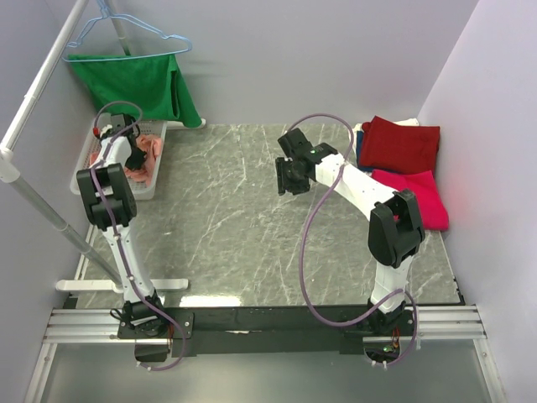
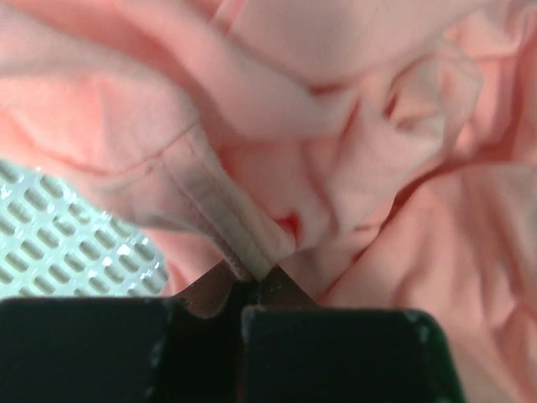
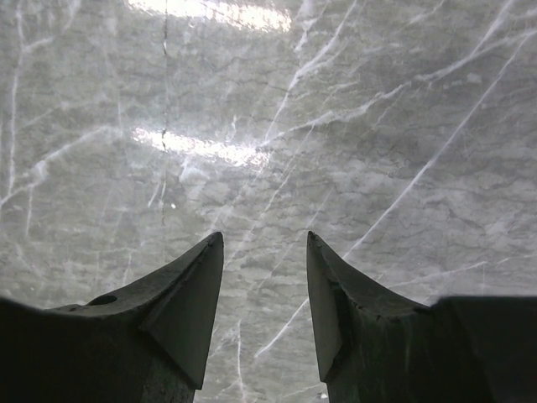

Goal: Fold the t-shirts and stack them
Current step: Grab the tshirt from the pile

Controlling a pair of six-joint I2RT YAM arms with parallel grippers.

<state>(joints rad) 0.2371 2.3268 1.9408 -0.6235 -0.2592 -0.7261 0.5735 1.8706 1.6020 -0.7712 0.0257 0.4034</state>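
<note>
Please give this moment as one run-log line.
left gripper: shut on salmon-pink t-shirt in basket | right gripper: open over table | dark red t-shirt, crimson-pink t-shirt: folded, at right

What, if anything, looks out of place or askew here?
Nothing is damaged or spilled. The salmon-pink t-shirt lies crumpled in the white mesh basket, a seam pinched in the shut left claw. The dark red t-shirt and crimson-pink t-shirt sit offset, not squarely stacked.
</note>
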